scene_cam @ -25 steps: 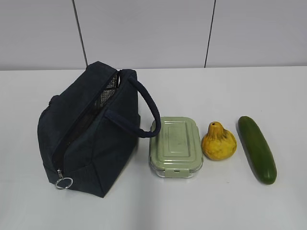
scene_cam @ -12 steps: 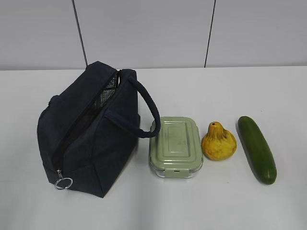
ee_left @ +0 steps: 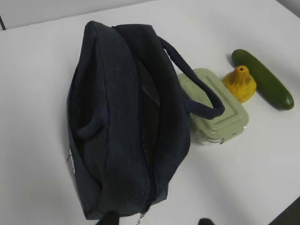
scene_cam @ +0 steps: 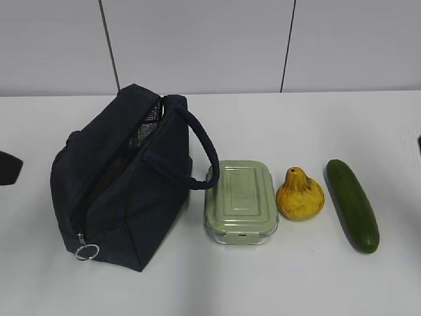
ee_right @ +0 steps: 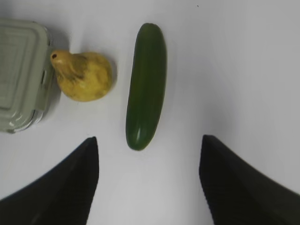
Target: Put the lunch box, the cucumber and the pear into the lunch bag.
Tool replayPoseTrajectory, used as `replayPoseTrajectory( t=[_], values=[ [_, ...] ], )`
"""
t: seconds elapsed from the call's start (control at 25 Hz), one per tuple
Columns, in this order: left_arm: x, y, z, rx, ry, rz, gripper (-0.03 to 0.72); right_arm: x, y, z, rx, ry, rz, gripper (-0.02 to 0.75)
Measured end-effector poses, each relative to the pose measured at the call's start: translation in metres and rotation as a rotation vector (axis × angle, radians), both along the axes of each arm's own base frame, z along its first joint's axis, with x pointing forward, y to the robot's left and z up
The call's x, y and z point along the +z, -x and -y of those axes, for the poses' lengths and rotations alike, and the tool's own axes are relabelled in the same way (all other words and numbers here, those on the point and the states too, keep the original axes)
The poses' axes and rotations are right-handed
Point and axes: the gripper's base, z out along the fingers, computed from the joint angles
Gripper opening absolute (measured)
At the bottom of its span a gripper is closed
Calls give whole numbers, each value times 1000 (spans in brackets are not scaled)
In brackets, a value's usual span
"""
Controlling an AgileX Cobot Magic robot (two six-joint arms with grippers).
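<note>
Start of task, nothing bagged: bag at 9 o'clock, box centre, pear and cucumber at 3; right gripper wide, empty; I'd straddle the cucumber mid-length; left gripper's gap unclear.

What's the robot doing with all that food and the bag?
Nothing is packed yet. The boxy navy fabric lunch bag stands on the white table, its zipper partly open. Beside it in a row lie the sage-green lidded lunch box, the yellow-orange pear and the long dark green cucumber. The right pincer hangs open above the cucumber, holding nothing; the left pincer hovers near the bag.
</note>
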Motion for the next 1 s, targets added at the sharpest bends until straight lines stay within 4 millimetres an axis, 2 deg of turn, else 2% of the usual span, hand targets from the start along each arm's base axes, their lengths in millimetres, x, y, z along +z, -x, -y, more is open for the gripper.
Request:
replayPoseTrajectory(
  t=[0.16,0.24,0.48,0.76,1.0],
  values=[
    [-9,-30,8,-19,-35,-62,311,-17,-63,-5,9,10,-91,515],
    [-9,-41,11,-23,-42,-67,311,-36,-94,-9,18,5,-171,515],
    [-5,-60,16,-47,-61,-46,312,-84,-157,-18,52,-26,-333,515],
    [-6,-61,15,-54,-79,-42,312,-108,-191,-20,44,-24,-371,515],
    [-6,-61,15,-56,-81,-37,312,-136,-198,-17,26,11,-435,515]
  ],
)
